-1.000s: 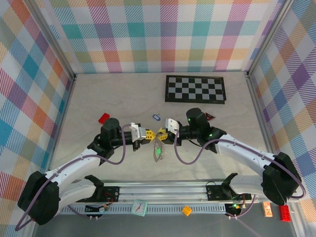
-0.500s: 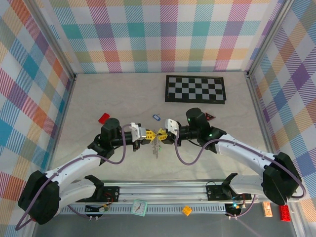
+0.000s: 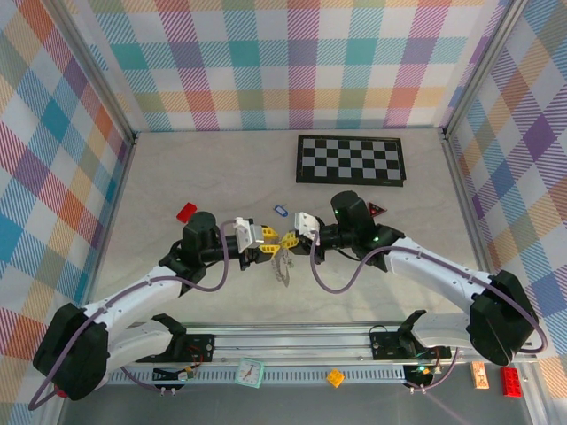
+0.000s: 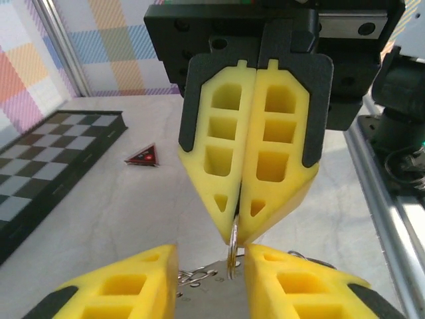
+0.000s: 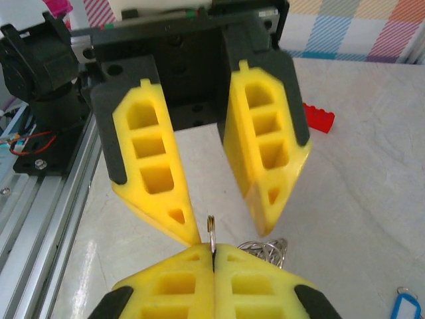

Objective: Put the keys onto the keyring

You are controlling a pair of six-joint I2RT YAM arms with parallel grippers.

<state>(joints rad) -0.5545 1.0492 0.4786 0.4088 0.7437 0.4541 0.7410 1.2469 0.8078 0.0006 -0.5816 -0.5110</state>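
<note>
Centre of the pale, smooth table: I see the right gripper clenched, its yellow, hollow-celled plastic fingers pressed flat together on the thin edge of the silvery metal keyring; fine chain links trail below the pinch; the left gripper faces it tip to tip, its wedge-shaped fingers parted, grasping nothing; the blue key, a small rounded tag with a pale centre, lies flat on the table just beyond both grippers, apart from the keyring.
</note>
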